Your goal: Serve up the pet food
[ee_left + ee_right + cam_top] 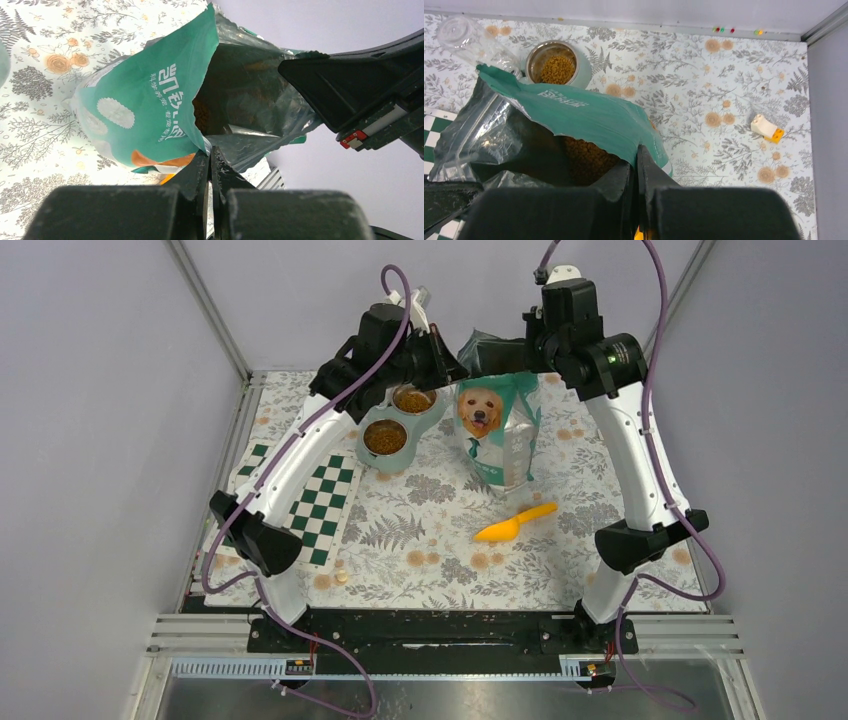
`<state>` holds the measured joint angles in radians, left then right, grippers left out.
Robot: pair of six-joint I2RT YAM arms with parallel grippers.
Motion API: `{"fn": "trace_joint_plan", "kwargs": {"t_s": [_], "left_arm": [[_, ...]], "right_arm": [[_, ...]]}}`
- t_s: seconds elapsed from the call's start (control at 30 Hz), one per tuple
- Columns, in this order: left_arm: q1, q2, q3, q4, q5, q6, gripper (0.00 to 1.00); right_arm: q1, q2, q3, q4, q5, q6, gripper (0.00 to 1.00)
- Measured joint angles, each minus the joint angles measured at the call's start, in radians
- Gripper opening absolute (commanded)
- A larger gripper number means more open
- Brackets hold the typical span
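At the desk's far middle, your left pincer and right pincer are each clamping an opposite rim of the upright pouch; kibble is lying inside; open room is showing rightward.

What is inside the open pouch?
Orange-brown kibble shows in the open mouth of the pouch. Its foil walls and folded teal flap cover the rest, so how deep the fill goes cannot be seen.

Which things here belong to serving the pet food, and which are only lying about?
For the job: pouch, gripped by left hand and right hand; kibble; double bowl; probably orange scoop.
Lying about: checkered mat; toy block; clear plastic container.
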<state>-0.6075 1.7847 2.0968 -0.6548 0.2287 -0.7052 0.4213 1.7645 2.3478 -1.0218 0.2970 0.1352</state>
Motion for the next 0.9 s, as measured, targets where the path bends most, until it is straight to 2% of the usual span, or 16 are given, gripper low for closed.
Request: {"fn": "trace_joint_plan", "kwargs": {"t_s": [0.13, 0.2, 0.27, 0.3, 0.43, 0.5, 0.63, 0.9], "left_arm": [[0.005, 0.006, -0.012, 0.039, 0.033, -0.027, 0.00], [0.008, 0.006, -0.043, 0.074, 0.049, -0.040, 0.20], [0.014, 0.004, -0.095, 0.128, 0.070, -0.053, 0.33], [0.019, 0.000, -0.124, 0.149, 0.076, -0.056, 0.42], [0.046, -0.015, -0.219, 0.217, 0.098, -0.076, 0.61], [0.055, -0.015, -0.222, 0.224, 0.102, -0.073, 0.64], [0.066, -0.023, -0.216, 0.233, 0.100, -0.051, 0.67], [0.107, -0.111, -0.214, 0.206, 0.062, 0.051, 0.76]], "right_arm": [[-0.014, -0.002, -0.009, 0.036, 0.001, -0.032, 0.00], [-0.020, -0.011, -0.040, 0.050, -0.003, -0.042, 0.00], [-0.025, -0.030, -0.097, 0.056, -0.008, -0.047, 0.00], [-0.031, -0.047, -0.146, 0.063, -0.013, -0.049, 0.04], [-0.060, -0.127, -0.327, 0.171, -0.036, -0.048, 0.34], [-0.066, -0.166, -0.357, 0.200, -0.055, -0.039, 0.52], [-0.066, -0.220, -0.323, 0.217, -0.075, -0.027, 0.67], [-0.066, -0.244, -0.098, 0.105, -0.002, 0.068, 0.71]]}}
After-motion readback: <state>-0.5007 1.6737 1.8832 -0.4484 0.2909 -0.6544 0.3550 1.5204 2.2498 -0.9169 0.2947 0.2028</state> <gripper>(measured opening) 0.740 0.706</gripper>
